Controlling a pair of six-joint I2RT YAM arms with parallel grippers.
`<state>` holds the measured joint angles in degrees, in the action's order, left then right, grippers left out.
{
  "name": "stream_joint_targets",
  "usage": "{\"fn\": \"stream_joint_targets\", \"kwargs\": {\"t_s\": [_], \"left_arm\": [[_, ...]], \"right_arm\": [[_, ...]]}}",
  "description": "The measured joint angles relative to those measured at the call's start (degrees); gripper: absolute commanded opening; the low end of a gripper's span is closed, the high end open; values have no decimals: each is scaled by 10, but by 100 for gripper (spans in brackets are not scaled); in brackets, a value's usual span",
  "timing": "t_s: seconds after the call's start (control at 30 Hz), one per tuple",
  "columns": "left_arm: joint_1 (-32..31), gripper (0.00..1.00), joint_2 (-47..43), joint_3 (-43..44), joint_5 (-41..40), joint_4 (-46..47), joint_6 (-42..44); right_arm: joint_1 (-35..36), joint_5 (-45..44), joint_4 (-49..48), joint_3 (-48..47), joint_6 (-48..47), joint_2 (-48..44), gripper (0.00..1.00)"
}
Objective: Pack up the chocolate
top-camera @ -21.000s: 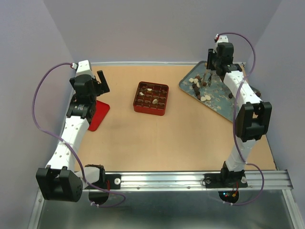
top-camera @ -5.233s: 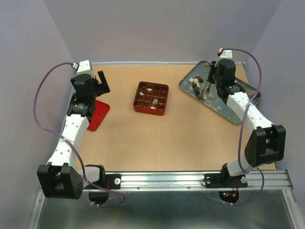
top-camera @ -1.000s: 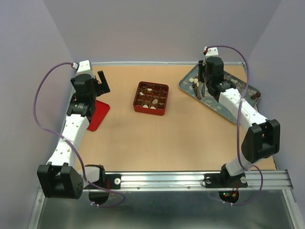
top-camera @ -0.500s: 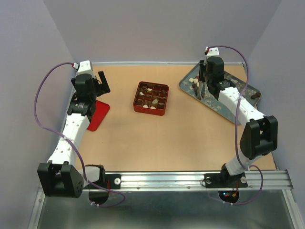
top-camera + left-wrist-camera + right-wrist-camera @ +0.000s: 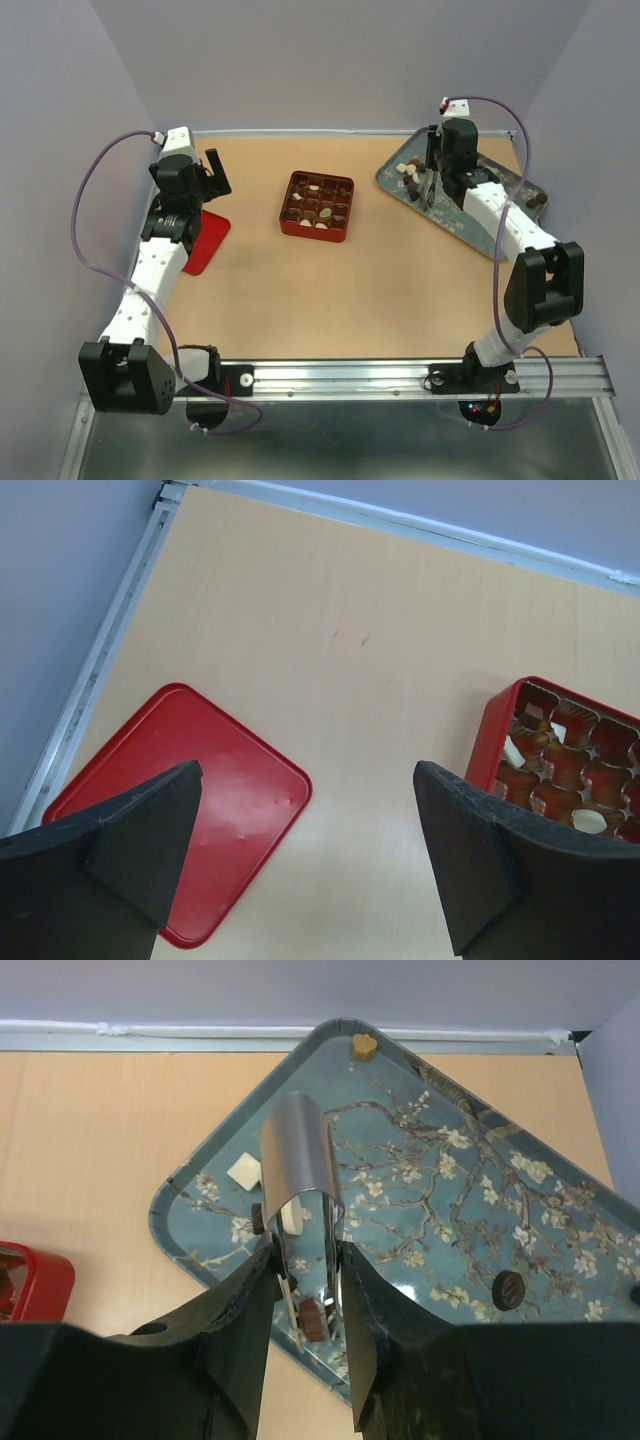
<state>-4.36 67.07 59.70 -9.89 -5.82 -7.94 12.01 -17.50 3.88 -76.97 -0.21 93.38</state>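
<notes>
A: Why does the right pincer [image 5: 305, 1295] carry metal tongs [image 5: 295, 1150] rather than take the chocolate [image 5: 509, 1289] directly?

B: Each piece is far smaller than the pincer's fingers. The tongs' narrow tips can probably nip one piece without knocking its neighbours. The pincer is pressed onto the tongs' two blades, so squeezing it closes the tips.

A: And where is the chocolate?

B: It is split between two places. Some pieces lie scattered on the flowered tray [image 5: 480, 1190] at the far right of the tabletop [image 5: 400, 280]. Others sit in cells of the red gridded box [image 5: 318, 205] near the middle, and several cells look unfilled. The tong tips hang over the tray's near-left corner with a reddish-brown piece [image 5: 313, 1320] right at them. Whether that piece is nipped or merely lies beneath them cannot be told.

A: And the left pincer [image 5: 305, 830]?

B: It is spread wide and holds nothing, hovering above the tabletop between the red lid [image 5: 190, 780] and the box. It is likely parked there because the lid goes on once the cells are full.
</notes>
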Motion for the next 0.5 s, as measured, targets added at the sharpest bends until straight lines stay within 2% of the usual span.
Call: {"fn": "stream_joint_targets", "kwargs": {"t_s": [0.3,0.5], "left_arm": [[0,99,0,0,0,0,0],[0,99,0,0,0,0,0]], "right_arm": [[-27,4,2,0,-2,13,36],[-30,16,-13,10,-1,12,30]]}}
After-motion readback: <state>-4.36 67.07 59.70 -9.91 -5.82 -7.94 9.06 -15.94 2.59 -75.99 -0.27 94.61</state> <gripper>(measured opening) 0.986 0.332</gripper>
